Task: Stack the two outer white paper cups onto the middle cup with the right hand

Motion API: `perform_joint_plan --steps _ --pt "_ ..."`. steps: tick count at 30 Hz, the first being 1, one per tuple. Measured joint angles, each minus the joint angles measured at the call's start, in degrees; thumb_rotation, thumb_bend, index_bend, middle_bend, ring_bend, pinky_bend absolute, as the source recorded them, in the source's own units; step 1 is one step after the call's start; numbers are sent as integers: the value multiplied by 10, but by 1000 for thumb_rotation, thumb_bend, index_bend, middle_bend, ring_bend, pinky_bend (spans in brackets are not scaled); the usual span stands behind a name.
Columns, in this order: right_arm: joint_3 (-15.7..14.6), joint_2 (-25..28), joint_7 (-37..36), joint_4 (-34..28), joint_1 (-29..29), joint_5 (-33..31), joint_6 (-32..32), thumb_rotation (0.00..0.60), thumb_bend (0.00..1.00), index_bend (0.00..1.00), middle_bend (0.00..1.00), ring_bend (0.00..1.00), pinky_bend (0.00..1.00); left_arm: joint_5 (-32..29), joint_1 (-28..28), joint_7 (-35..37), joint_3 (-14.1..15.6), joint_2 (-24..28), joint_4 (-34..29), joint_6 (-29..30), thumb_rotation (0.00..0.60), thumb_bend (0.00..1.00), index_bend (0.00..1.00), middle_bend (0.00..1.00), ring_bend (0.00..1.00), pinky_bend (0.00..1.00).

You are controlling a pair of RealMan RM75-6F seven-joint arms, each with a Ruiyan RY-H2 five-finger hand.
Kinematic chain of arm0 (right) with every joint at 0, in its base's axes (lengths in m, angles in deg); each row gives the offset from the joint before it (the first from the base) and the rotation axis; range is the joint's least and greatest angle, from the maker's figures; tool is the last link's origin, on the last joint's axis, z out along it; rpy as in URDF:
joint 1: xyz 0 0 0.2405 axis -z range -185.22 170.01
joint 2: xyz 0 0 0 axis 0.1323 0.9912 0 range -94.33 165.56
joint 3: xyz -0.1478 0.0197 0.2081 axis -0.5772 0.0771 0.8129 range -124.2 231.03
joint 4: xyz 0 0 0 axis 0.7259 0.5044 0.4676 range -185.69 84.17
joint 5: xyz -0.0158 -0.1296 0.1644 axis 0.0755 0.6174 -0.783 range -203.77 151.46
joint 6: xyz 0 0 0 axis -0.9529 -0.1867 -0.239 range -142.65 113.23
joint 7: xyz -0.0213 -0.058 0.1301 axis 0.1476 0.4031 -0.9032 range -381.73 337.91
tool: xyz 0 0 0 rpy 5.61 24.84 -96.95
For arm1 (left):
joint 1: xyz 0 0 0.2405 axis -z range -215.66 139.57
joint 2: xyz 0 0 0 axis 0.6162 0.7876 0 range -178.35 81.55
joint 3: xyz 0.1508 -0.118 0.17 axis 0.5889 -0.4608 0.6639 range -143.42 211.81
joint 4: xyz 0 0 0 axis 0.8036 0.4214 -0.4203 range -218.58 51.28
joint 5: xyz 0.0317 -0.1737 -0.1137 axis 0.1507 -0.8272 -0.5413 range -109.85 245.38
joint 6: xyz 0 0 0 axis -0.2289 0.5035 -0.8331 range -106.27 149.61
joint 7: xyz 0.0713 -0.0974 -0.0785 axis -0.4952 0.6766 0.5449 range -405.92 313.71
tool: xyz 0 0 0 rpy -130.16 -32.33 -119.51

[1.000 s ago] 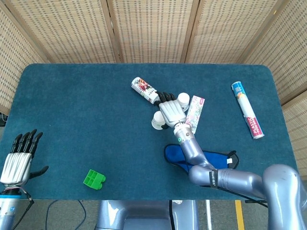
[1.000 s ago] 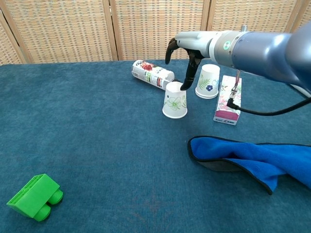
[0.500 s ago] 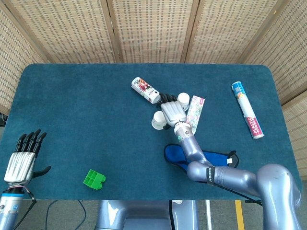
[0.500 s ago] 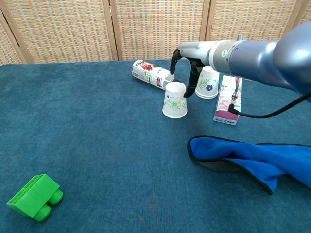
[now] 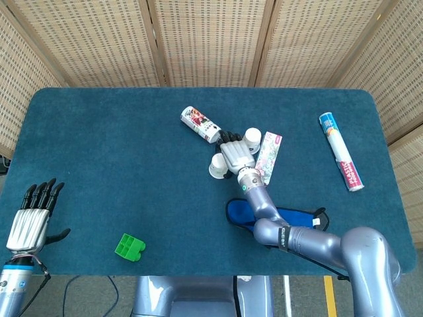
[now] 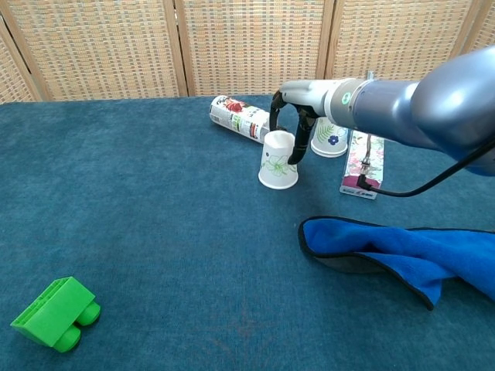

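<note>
Chest view shows the right hand lowered over 1 upside-down white paper cup with a green floral print, its dark fingers curled down along the cup's right side and behind it; whether they actually grip the cup I cannot tell. Just behind the hand stands a 2nd inverted paper cup with a blue flower, touching nothing that can be made out. Only 2 cups are visible in either view. A printed can lies on its side behind the near cup, and a flowered carton lies to the right of the 2nd cup. A blue cloth is crumpled on the near right of the teal counter, and a green toy block sits at the near left corner.

From the head view, the left hand hangs at the counter's left edge, fingers straight and apart, holding nothing. A blue-capped tube lies far right, well apart from the cups.
</note>
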Motion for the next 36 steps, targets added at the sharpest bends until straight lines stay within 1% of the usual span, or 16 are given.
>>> perform_joint_plan --steps 7,11,14,20,27,32,36 --pt "1 -17 -17 29 0 15 5 600 147 516 130 9 162 -1 2 1 1 -1 2 -3 600 78 0 0 0 0" --pt "2 -23 -23 35 2 24 5 600 147 529 133 11 163 -1 2 2 1 -1 3 -3 600 79 0 0 0 0" --pt "4 -19 -23 28 2 28 2 600 148 534 135 11 163 -2 2 2 1 -1 3 -3 600 79 0 0 0 0" --pt "18 12 -21 -23 5 42 -27 600 148 529 133 11 162 -1 2 2 2 -1 2 -2 600 79 0 0 0 0" --pt "36 73 -9 -95 16 48 -77 600 148 529 133 11 160 2 0 1 3 0 0 1 600 79 0 0 0 0" --pt "42 106 -4 -121 28 45 -94 600 148 529 132 11 158 5 1 -1 5 -2 1 1 600 79 0 0 0 0" --pt "47 116 -13 -118 37 50 -107 600 148 529 132 11 153 8 1 -4 6 -4 0 2 600 79 0 0 0 0"
